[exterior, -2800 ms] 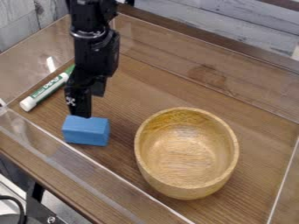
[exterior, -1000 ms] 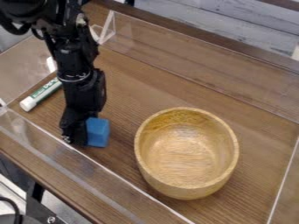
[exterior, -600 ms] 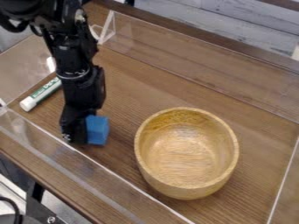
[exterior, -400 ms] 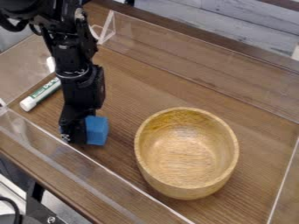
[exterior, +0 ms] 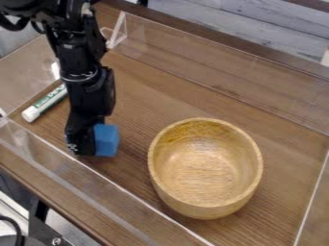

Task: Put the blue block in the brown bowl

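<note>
Camera view, using the brown bowl as landmark: blue block is left of the bowl in the picture, near its rim, not touching it, partly hidden by the black gripper. Jaws are clamped on the blue block. Arm comes down from the top, up and left of the bowl. Green-and-white marker lies farther left of the bowl, beyond the gripper, well apart from the bowl. Bowl sits upright on the wooden table, inside bare.
</note>
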`<state>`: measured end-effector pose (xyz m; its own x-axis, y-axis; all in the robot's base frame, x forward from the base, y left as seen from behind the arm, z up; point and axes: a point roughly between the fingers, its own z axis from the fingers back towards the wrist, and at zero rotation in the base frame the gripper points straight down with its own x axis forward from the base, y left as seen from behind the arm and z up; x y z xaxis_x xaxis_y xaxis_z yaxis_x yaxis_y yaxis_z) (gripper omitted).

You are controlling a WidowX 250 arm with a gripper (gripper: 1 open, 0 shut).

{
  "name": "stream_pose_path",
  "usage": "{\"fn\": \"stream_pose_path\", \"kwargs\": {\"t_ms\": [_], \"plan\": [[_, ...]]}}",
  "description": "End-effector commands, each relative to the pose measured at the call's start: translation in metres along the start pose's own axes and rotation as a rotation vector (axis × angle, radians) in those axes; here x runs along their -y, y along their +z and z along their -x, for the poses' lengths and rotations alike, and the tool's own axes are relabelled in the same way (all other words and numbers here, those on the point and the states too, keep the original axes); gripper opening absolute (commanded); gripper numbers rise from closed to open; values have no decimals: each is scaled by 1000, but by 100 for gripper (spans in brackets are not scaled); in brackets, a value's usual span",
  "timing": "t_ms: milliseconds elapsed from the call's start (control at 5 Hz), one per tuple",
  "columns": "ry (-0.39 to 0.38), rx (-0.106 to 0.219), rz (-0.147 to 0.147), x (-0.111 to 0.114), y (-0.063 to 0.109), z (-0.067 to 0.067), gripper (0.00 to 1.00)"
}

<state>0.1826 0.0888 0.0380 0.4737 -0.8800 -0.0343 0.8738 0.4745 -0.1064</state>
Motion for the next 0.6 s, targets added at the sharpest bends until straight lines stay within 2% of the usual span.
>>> {"fn": "stream_pose_path", "kwargs": {"t_ms": [0, 400], "plan": [[9, 6, -78, -12, 21, -2, 0], [57, 8, -82, -9, 33, -7, 0]]}}
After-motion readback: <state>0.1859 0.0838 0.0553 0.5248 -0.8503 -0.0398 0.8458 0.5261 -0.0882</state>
